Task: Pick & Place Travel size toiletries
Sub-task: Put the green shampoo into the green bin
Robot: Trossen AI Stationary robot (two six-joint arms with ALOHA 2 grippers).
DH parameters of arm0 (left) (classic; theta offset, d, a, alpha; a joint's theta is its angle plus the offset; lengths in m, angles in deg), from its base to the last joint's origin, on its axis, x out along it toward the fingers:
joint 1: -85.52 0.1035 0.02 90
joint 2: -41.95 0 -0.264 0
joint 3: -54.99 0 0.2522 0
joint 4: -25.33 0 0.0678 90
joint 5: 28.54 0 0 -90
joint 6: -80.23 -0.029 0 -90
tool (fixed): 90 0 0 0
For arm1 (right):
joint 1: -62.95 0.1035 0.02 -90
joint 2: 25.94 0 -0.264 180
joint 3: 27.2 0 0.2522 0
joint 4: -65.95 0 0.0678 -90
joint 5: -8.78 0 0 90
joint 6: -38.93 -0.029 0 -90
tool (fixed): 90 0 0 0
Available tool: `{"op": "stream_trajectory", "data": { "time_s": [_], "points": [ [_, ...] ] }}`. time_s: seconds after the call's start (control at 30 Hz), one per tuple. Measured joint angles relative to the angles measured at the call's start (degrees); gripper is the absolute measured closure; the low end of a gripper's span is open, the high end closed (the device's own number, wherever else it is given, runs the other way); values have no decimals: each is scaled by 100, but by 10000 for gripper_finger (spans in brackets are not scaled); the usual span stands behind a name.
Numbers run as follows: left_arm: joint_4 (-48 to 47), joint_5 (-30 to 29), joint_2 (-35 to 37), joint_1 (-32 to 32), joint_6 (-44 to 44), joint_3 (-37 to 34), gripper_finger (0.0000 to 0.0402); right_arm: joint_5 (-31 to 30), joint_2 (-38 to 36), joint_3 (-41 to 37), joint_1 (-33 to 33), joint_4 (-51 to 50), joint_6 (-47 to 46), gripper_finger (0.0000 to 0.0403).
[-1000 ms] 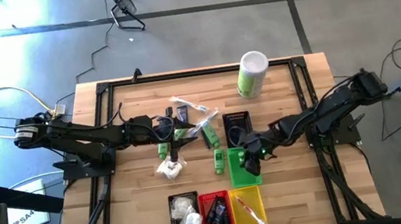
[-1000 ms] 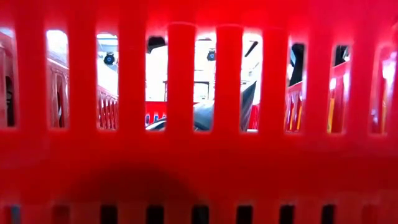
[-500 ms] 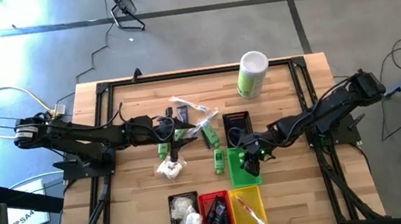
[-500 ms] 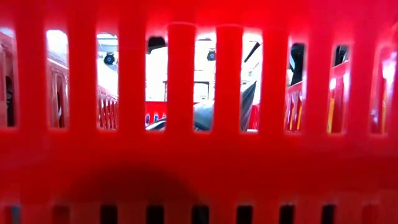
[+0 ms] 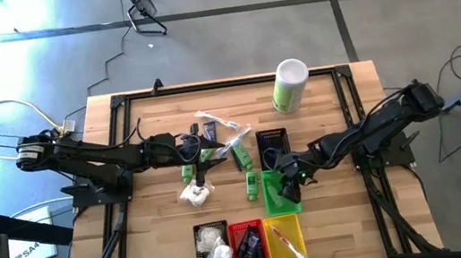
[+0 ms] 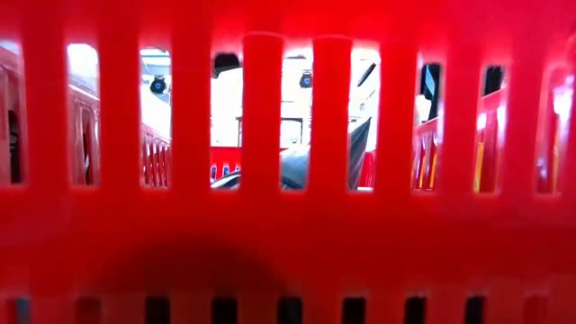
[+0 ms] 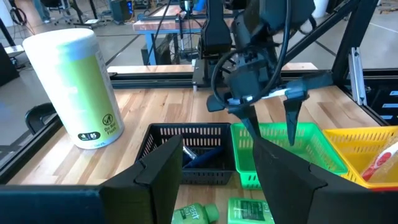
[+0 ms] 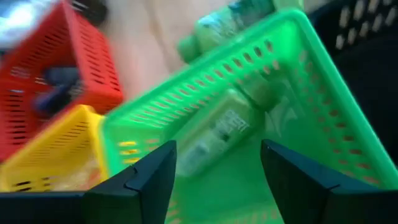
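a wooden table [image 5: 148, 122] on a grey floor carries three small baskets along its near side. the right gripper [image 5: 285, 183] hangs over the green basket [image 8: 298, 81], fingers spread and empty; a green bottle [image 8: 217, 134] lies flat inside, long axis running corner to corner. sorting looks partly done: bottles [image 5: 244, 159], a white pouch [image 5: 193, 196] and sticks remain mid-table. the left gripper [image 5: 201, 171] is above them, fingers apart, holding nothing visible.

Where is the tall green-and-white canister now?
In the high view, the canister stands upright on the table's far side, right of centre, beyond the black basket and apart from it.
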Motion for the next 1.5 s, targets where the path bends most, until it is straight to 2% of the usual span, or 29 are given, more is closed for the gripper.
{"op": "stream_trajectory", "data": {
  "time_s": [0.13,0.27,0.37,0.6,0.83,1.2,1.5],
  "points": [
    [-35,0,-2,0,-3,0,213,401,-289,0,-72,91,34,201],
    [-33,2,-2,-1,-9,0,213,496,-698,0,-150,147,309,230],
    [-14,0,-2,0,-9,0,213,183,-1012,0,-244,237,715,252],
    [11,-43,-2,-4,-9,0,213,-1090,-1380,7,-474,1176,2187,285],
    [-35,-44,-2,-4,-8,0,213,-1670,-1323,4,-522,2072,2918,293],
    [-418,-48,-2,-4,38,-2,213,-1688,-1313,2,-521,2098,3060,294],
    [-1332,-221,-2,-4,906,-1,213,-1679,-1313,0,-522,1692,3407,294]
  ]
}}
